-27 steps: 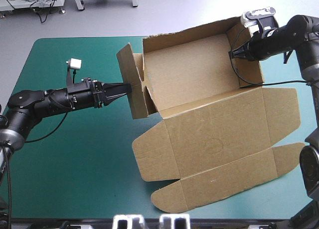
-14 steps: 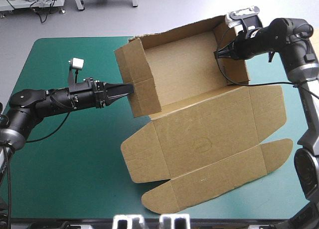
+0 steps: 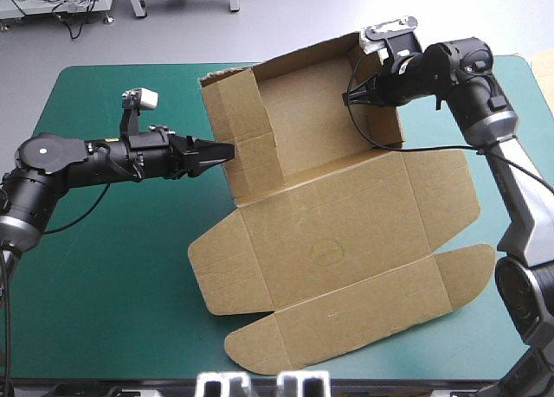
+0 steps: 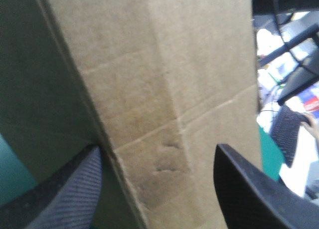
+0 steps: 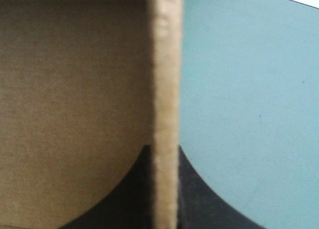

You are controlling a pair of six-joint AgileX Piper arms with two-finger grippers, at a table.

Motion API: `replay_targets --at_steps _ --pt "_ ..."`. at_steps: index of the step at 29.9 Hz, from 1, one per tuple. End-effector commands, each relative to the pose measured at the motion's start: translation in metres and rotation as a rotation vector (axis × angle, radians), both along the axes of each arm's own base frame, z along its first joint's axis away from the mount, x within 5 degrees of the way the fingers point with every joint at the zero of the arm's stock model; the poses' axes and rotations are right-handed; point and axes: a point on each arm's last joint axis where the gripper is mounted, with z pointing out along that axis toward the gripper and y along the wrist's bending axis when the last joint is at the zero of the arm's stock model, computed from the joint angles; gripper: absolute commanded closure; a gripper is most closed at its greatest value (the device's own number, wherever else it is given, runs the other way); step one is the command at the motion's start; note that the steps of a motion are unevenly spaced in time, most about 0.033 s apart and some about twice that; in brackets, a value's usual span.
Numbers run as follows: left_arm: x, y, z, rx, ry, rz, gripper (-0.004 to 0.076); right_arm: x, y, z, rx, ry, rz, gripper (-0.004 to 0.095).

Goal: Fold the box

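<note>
1. Teal-green table cover: bare to the left of the box; only the left arm reaches over it.
2. Left gripper, with broad black fin-shaped fingers: spread apart and clamping nothing. The tips are at the outer face of the box's left wall, and the wrist view shows the wall's creased corner in the gap between them.
3. Brown cut-cardboard box: mid-table and half formed. The far half stands up as an open tray, and the left wall is upright. The wide lid panel and its rounded flaps lie flat on the cover, on the near side of the tray.
4. Right wall of the box: upright, seen edge-on in the right wrist view.
5. Right gripper: pinched nearly closed on the rim of that right wall, with one finger inside the tray and one outside.
6. Risks, as a judgement:
   - The left wall is only nudged, not held, so a push off the crease could let it spring outward or buckle.
   - The right pinch is on a thin edge, so a hard pull could slip off or tear the board.
   - Nothing pins the lid panel, so the whole box could skid across the cover and the tuck could miss.
</note>
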Motion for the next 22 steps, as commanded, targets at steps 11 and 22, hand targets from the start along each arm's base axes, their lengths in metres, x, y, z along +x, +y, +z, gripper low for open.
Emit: replay_targets --at_steps 11,22 --pt "0.009 -0.025 0.019 0.058 -0.069 0.372 0.0274 -0.013 0.006 0.036 0.179 -0.127 0.0 0.0926" --pt "0.031 -0.035 -0.004 0.105 -0.019 0.416 0.0325 -0.015 0.013 0.039 0.269 -0.12 0.036 0.0926"
